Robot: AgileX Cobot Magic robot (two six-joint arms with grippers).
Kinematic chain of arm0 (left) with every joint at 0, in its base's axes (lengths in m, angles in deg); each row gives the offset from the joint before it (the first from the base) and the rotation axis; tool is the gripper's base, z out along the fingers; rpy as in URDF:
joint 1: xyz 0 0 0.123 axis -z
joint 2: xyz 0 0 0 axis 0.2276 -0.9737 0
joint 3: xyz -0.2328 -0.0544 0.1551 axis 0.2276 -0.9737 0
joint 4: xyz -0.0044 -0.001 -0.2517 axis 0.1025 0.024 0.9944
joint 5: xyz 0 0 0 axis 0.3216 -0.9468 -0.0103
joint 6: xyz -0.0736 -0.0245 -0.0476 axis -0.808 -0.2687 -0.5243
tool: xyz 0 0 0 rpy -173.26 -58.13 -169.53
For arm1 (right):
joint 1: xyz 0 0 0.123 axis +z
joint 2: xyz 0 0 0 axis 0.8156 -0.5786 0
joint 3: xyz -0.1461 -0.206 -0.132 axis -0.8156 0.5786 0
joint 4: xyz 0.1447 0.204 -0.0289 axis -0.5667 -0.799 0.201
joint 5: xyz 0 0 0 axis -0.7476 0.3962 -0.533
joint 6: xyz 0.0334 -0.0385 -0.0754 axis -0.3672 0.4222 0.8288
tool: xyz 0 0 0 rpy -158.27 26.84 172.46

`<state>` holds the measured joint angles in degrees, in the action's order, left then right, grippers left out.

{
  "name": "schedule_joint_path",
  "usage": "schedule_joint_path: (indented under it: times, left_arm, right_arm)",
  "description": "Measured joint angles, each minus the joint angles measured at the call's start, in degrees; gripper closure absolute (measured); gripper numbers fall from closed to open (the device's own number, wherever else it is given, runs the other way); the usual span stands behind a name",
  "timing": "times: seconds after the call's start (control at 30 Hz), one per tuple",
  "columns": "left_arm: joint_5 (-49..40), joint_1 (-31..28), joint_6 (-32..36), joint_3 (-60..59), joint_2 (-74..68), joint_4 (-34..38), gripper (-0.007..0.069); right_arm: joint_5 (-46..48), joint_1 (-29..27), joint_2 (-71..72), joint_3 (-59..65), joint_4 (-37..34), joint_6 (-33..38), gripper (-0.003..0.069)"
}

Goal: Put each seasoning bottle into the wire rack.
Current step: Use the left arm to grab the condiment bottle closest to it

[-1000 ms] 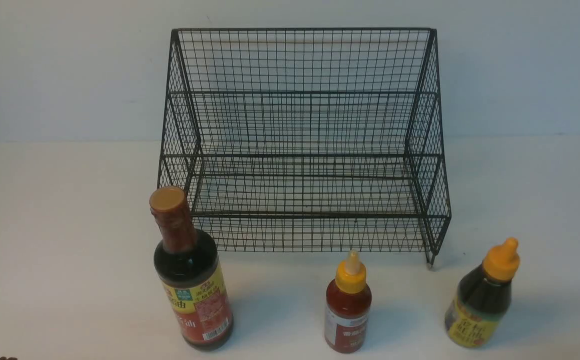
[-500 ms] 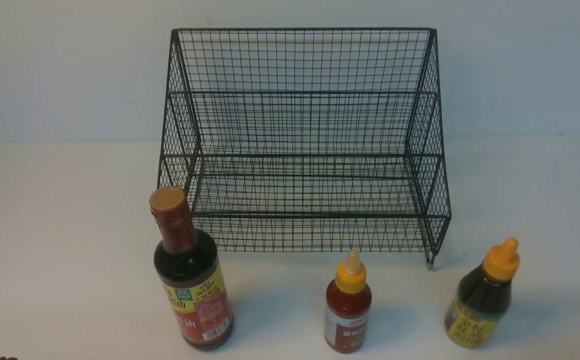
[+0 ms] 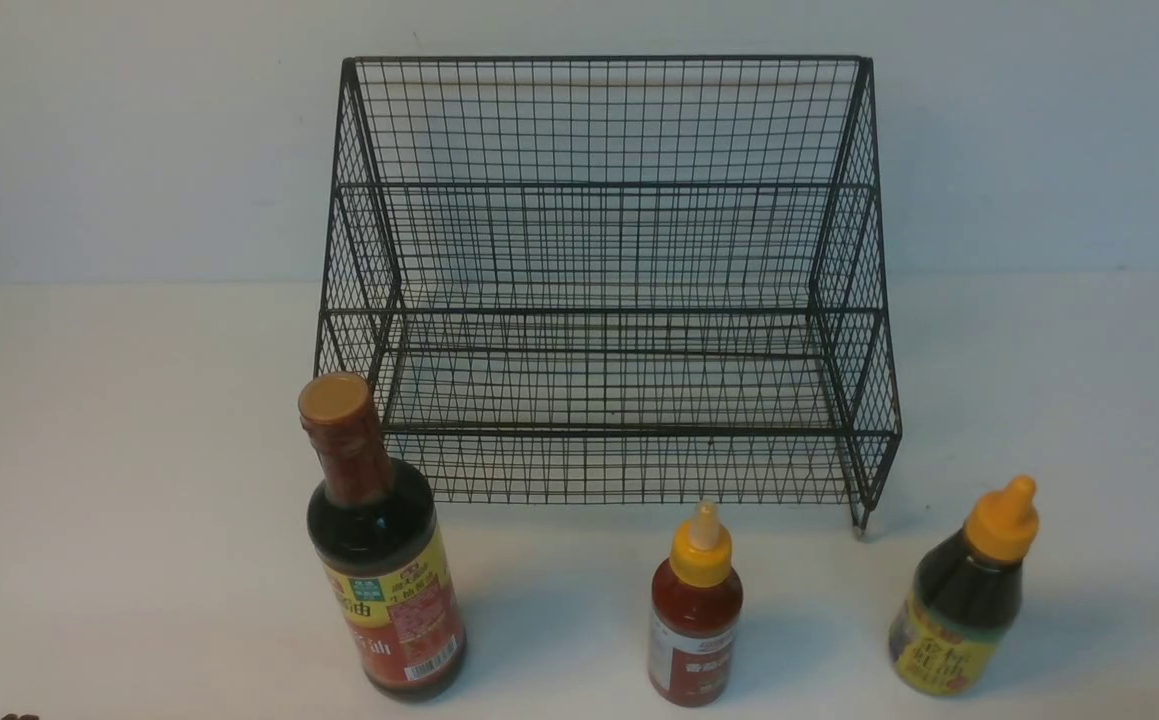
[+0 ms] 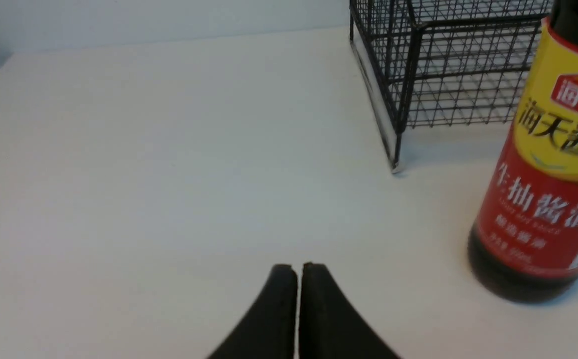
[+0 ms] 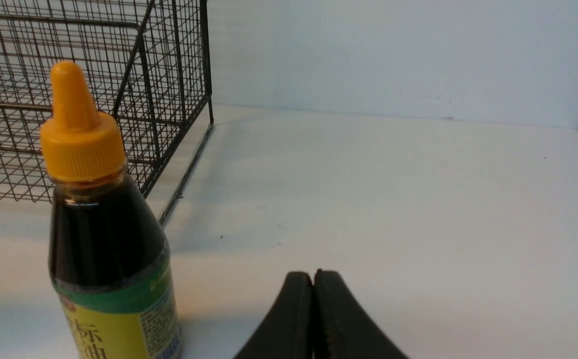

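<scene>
The black wire rack (image 3: 599, 270) stands at the back of the table with both tiers bare. In front of it three seasoning bottles stand upright in a row: a tall dark one with a red neck (image 3: 379, 545) on the left, a small red one with a yellow nozzle cap (image 3: 695, 610) in the middle, a squat dark one with an orange-yellow cap (image 3: 964, 595) on the right. My left gripper (image 4: 297, 269) is shut and empty, short of the tall bottle (image 4: 543, 174). My right gripper (image 5: 313, 275) is shut and empty beside the squat bottle (image 5: 104, 234).
The white table (image 3: 119, 420) runs back to a pale wall. Its left edge shows at the far left of the front view. Both arms stay out of the front view. The rack's corner foot (image 4: 395, 167) stands close to the tall bottle.
</scene>
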<state>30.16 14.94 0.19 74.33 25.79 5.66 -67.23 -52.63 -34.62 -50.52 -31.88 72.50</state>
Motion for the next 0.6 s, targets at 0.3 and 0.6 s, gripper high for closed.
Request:
schedule_joint_path:
  times: [0.3, 0.6]
  left_arm:
    - [0.0, 0.0, -16.4, 0.0, 0.0, 41.7, 0.0629]
    - [5.5, 0.0, -12.0, 0.0, 0.0, 54.4, 0.0629]
  right_arm:
    - [0.0, 0.0, 0.0, 0.0, 0.0, 0.0, 0.0673]
    - [0.0, 0.0, 0.0, 0.0, 0.0, 0.0, 0.0673]
